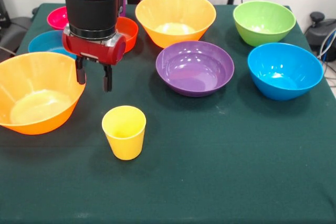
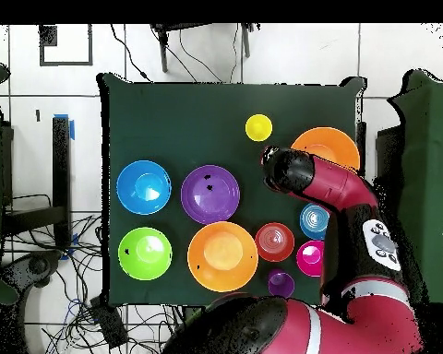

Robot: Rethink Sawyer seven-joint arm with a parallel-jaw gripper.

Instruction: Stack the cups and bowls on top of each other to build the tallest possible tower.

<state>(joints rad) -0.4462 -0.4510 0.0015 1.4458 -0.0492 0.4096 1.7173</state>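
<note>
A dark green table (image 2: 170, 111) fills the middle of the frame, standing on a pale tiled floor (image 2: 41, 92). Near its upper right a yellow cup (image 2: 258, 127) stands alone. Just below and right of it, an orange bowl (image 2: 331, 146) is partly covered by the red and black arm (image 2: 331, 189), which reaches up from the bottom edge. Left of centre sit a blue bowl (image 2: 144, 187) and a purple bowl (image 2: 210, 194), side by side. Below them are a green bowl (image 2: 144, 253) and a second orange bowl (image 2: 222, 257). To the right come a small red-orange bowl (image 2: 274, 241), a small blue bowl (image 2: 312, 221), a pink bowl (image 2: 308, 259) and a purple cup (image 2: 281, 283).
</note>
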